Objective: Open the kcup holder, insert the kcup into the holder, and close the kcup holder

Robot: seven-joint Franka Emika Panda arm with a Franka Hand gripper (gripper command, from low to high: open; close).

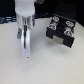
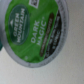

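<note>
The kcup [image 2: 35, 32] fills the wrist view, its green foil lid facing the camera, so it sits right under the pincer [image 1: 24, 44], which stands on the worktop [image 1: 50, 67] well apart from the kcup holder [image 1: 61, 31]. Whether the pincer grips the pod or merely straddles it, I cannot tell. The pod looks light, with a thin plastic wall that would likely dent and a foil top easily pierced; the stiffer rim below the lid seems the safest hold.
</note>
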